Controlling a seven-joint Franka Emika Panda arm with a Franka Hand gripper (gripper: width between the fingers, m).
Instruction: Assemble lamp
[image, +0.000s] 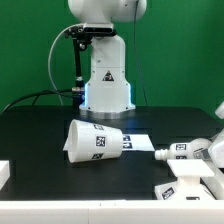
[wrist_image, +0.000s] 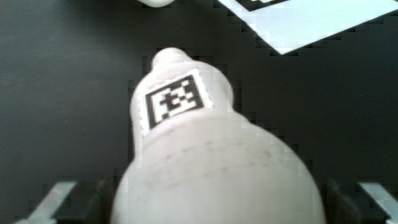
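Observation:
The white bulb (image: 178, 152) lies on its side on the black table at the exterior view's right, its tagged stem pointing left. In the wrist view the bulb (wrist_image: 187, 110) fills the middle, with its round head between my fingers (wrist_image: 63, 200). My gripper (wrist_image: 214, 203) is closed on the head. It shows in the exterior view (image: 210, 150) at the right edge. The tapered shade (image: 95, 140) lies on its side in the middle. The flat square base (image: 188, 186) sits at the front right.
The marker board (image: 142, 140) lies behind the shade and shows in the wrist view (wrist_image: 329, 25). The robot's glossy white body (image: 105, 75) stands at the back. A white block (image: 4, 173) sits at the exterior view's left edge.

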